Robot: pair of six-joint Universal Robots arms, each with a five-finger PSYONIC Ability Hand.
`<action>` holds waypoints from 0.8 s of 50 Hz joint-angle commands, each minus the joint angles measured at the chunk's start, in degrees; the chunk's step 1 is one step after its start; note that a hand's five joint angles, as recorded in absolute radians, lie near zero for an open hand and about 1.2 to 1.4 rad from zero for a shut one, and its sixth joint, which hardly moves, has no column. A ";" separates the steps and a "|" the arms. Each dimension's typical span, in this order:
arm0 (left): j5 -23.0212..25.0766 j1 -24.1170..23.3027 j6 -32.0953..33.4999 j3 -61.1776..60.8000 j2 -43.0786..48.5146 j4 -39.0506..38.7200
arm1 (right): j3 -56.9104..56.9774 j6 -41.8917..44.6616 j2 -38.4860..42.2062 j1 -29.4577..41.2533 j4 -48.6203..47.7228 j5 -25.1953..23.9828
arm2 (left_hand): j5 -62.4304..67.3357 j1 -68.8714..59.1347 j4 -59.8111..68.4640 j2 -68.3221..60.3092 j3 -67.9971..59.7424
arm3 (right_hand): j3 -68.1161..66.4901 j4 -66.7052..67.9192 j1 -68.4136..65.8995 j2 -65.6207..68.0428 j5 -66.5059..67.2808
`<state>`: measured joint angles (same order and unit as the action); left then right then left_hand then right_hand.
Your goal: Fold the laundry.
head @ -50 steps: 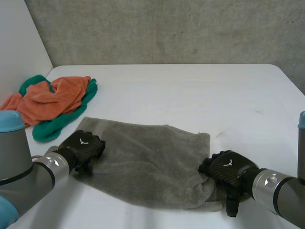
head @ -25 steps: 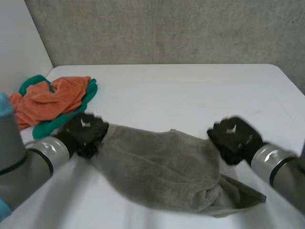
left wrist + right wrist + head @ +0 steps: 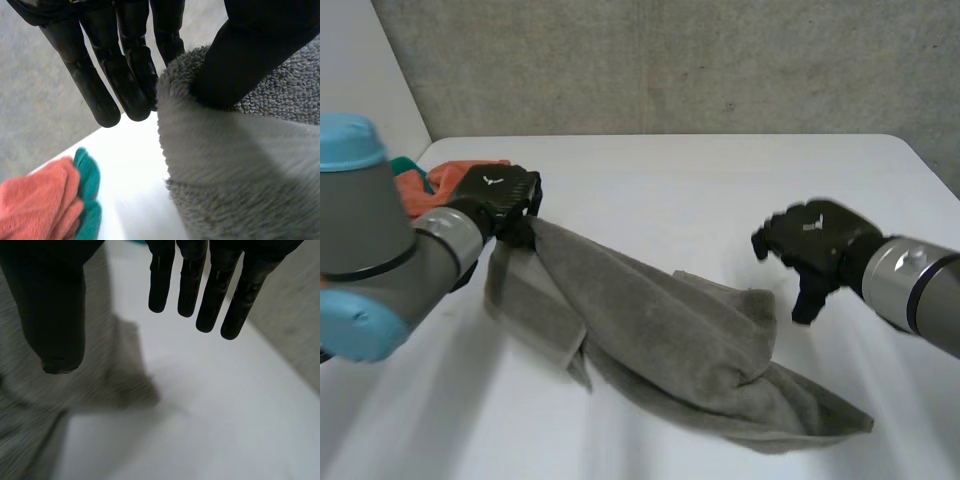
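Left hand [image 3: 498, 195] pinches towel [image 3: 670, 340] corner, the length trailing toward right hand [image 3: 810, 240] (fingers straight, empty), nearer the loose end.

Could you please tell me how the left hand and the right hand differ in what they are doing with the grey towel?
The left hand pinches the towel's edge between thumb and fingers; the right hand is open, fingers straight, holding nothing. The towel hangs from the left hand, while the right hand is apart from it. Both hands are black.
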<state>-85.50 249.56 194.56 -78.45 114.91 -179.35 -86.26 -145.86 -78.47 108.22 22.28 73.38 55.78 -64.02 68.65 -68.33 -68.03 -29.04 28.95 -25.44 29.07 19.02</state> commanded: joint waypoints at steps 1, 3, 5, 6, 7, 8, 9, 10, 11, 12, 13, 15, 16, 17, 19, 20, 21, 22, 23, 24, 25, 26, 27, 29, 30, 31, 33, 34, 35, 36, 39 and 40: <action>-3.09 0.05 1.26 8.22 10.15 -0.56 | -3.56 1.11 -1.42 -0.47 6.28 -0.95 | 14.22 -15.98 11.35 -11.67 -11.97 | -5.08 5.18 -8.69 5.06 5.11; -3.27 0.05 2.14 9.98 12.86 -1.43 | -5.23 2.33 -1.60 -0.47 7.42 -1.04 | 14.22 -15.98 11.35 -11.67 -11.97 | -6.44 6.54 -10.04 6.41 6.47; -3.71 0.05 2.93 10.86 14.37 -1.96 | -6.37 3.21 -1.68 -0.47 8.04 -0.69 | 14.22 -15.98 11.35 -11.67 -11.97 | -6.44 6.54 -10.05 6.41 6.47; -4.23 -0.12 3.81 11.39 15.33 -2.31 | -7.59 4.09 -1.68 -0.47 8.21 -0.69 | 14.22 -15.98 11.35 -11.67 -11.97 | -6.28 6.37 -9.88 6.25 6.30; -4.50 -0.12 4.16 11.48 15.69 -2.41 | -8.22 4.44 -1.68 -0.47 8.30 -0.69 | 14.22 -15.98 11.35 -11.67 -11.97 | -6.27 6.37 -9.88 6.25 6.30; -4.85 -0.12 4.51 11.57 15.96 -2.41 | -8.92 4.71 -1.68 -0.47 8.30 -0.69 | 14.22 -15.98 11.35 -11.67 -11.97 | -6.11 6.20 -9.71 6.08 6.13; -5.11 -0.12 4.87 11.57 16.22 -2.41 | -10.49 4.89 -1.68 -0.47 8.22 -0.95 | 14.22 -15.98 11.35 -11.67 -11.97 | -6.11 6.20 -9.71 6.08 6.13; -5.55 -0.12 5.30 11.48 16.40 -2.49 | -11.20 4.89 -1.68 -0.47 8.22 -1.04 | 14.22 -15.98 11.35 -11.67 -11.97 | -6.11 6.20 -9.71 6.08 6.13; -5.73 -0.12 5.40 11.39 16.40 -2.49 | -11.99 4.89 -1.68 -0.47 8.13 -1.13 | 14.22 -15.98 11.35 -11.67 -11.97 | -5.94 6.04 -9.54 5.91 5.96; -5.90 -0.12 5.48 11.39 16.48 -2.49 | -12.78 4.80 -1.68 -0.38 7.95 -1.13 | 14.22 -15.98 11.35 -11.67 -11.97 | -5.77 5.87 -9.37 5.74 5.80; -5.99 -0.12 5.48 11.30 16.49 -2.49 | -14.45 4.63 -1.68 -0.20 7.60 -0.96 | 14.22 -15.98 11.35 -11.67 -11.97 | -5.27 5.37 -8.87 5.24 5.30; -5.99 -0.12 5.48 11.04 16.31 -2.49 | -16.12 4.45 -1.59 0.06 6.64 -0.95 | 14.22 -15.98 11.35 -11.67 -11.97 | -4.93 5.03 -8.53 4.90 4.96; -5.99 -0.12 5.57 11.04 16.31 -2.49 | -17.61 4.19 -1.68 0.24 4.81 -0.95 | 14.22 -15.98 11.35 -11.67 -11.97 | -4.76 4.86 -8.36 4.73 4.79; -6.08 -0.12 5.57 10.78 16.22 -2.49 | -18.23 4.10 -1.68 0.32 3.92 -0.95 | 14.22 -15.98 11.35 -11.67 -11.97 | -4.76 4.86 -8.36 4.73 4.79; -6.08 -0.12 5.57 10.60 16.05 -2.49 | -19.47 4.10 -1.68 0.41 1.72 -0.52 | 14.22 -15.98 11.35 -11.67 -11.97 | -4.76 4.85 -8.36 4.73 4.78; -6.08 -0.12 5.57 10.60 16.05 -2.49 | -20.52 4.01 -1.68 0.41 0.06 -0.43 | 14.22 -15.98 11.35 -11.67 -11.97 | -4.93 5.02 -8.53 4.90 4.95; -6.08 -0.21 5.57 10.60 15.87 -2.41 | -21.05 3.92 -1.68 0.41 -0.57 -0.43 | 14.22 -15.98 11.35 -11.67 -11.97 | -5.09 5.19 -8.70 5.07 5.12; -6.08 -0.21 5.57 10.51 15.78 -2.41 | -21.58 3.92 -1.77 0.41 -1.18 -0.43 | 14.22 -15.98 11.35 -11.67 -11.97 | -5.26 5.36 -8.87 5.24 5.29; -6.17 -0.21 5.57 10.43 15.78 -2.41 | -22.10 3.83 -1.68 0.41 -1.71 -0.43 | 14.22 -15.98 11.35 -11.67 -11.97 | -5.43 5.53 -9.03 5.40 5.46; -6.17 -0.21 5.57 10.43 15.78 -2.41 | -22.98 3.48 -1.77 0.41 -2.50 -0.43 | 14.22 -15.98 11.35 -11.67 -11.97 | -5.77 5.86 -9.37 5.74 5.79; -6.17 -0.21 5.57 10.16 15.70 -2.41 | -23.34 3.13 -1.77 0.41 -2.85 -0.51 | 14.22 -15.98 11.35 -11.67 -11.97 | -5.94 6.03 -9.54 5.91 5.96; -6.17 -0.21 5.57 9.90 15.69 -2.41 | -23.86 2.69 -1.77 0.50 -3.38 -0.60 | 14.22 -15.98 11.35 -11.67 -11.97 | -6.10 6.20 -9.71 6.08 6.13; -6.08 -0.30 5.57 9.72 15.61 -2.41 | -24.13 2.25 -1.86 0.50 -3.82 -0.60 | 14.22 -15.98 11.35 -11.67 -11.97 | -6.11 6.20 -9.71 6.08 6.13; -6.08 -0.39 5.57 9.20 15.52 -2.41 | -24.92 0.85 -1.95 0.59 -5.75 -0.43 | 14.22 -15.98 11.35 -11.67 -11.97 | -6.44 6.54 -10.04 6.41 6.47; -6.08 -0.39 5.57 9.11 15.52 -2.41 | -25.18 0.41 -2.03 0.59 -6.45 -0.43 | 14.22 -15.98 11.35 -11.67 -11.97 | -6.61 6.70 -10.21 6.58 6.63; -6.08 -0.39 5.57 9.02 15.52 -2.41 | -25.79 -0.03 -2.21 0.68 -7.68 -0.43 | 14.22 -15.98 11.35 -11.67 -11.97 | -7.78 7.87 -11.38 7.75 7.80; -6.08 -0.65 5.57 8.84 15.26 -2.41 | -26.33 -0.12 -2.21 0.68 -8.83 -0.34 | 14.22 -15.98 11.35 -11.67 -11.97 | -8.96 9.06 -12.56 8.93 8.99; -6.08 -0.65 5.57 8.67 14.82 -2.41 | -26.68 -0.21 -2.21 0.85 -9.70 -0.34 | 14.22 -15.98 11.35 -11.67 -11.97 | -10.46 10.56 -14.07 10.44 10.49; -6.08 -0.65 5.57 8.49 14.64 -2.41 | -26.85 -0.21 -2.21 0.94 -10.15 -0.34 | 14.22 -15.98 11.35 -11.67 -11.97 | -11.98 12.07 -15.58 11.95 12.00; -6.08 -0.65 5.57 8.40 14.47 -2.41 | -27.03 -0.21 -2.12 1.11 -10.50 -0.34 | 14.22 -15.98 11.35 -11.67 -11.97 | -12.83 12.92 -16.43 12.80 12.85; -6.08 -0.65 5.48 8.05 13.94 -2.41 | -27.73 -0.30 -2.03 1.82 -12.08 -0.34 | 14.22 -15.98 11.35 -11.67 -11.97 | -17.37 17.46 -20.97 17.34 17.39; -6.08 -0.65 5.48 8.05 13.85 -2.41 | -27.91 -0.30 -2.03 1.99 -12.43 -0.34 | 14.22 -15.98 11.35 -11.67 -11.97 | -18.21 18.30 -21.81 18.18 18.23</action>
<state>-91.58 248.95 200.10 -69.91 129.67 -181.75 -113.11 -146.06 -80.60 109.26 12.37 73.02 55.78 -64.02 68.66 -68.33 -68.03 -37.21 36.92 -31.66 37.30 25.68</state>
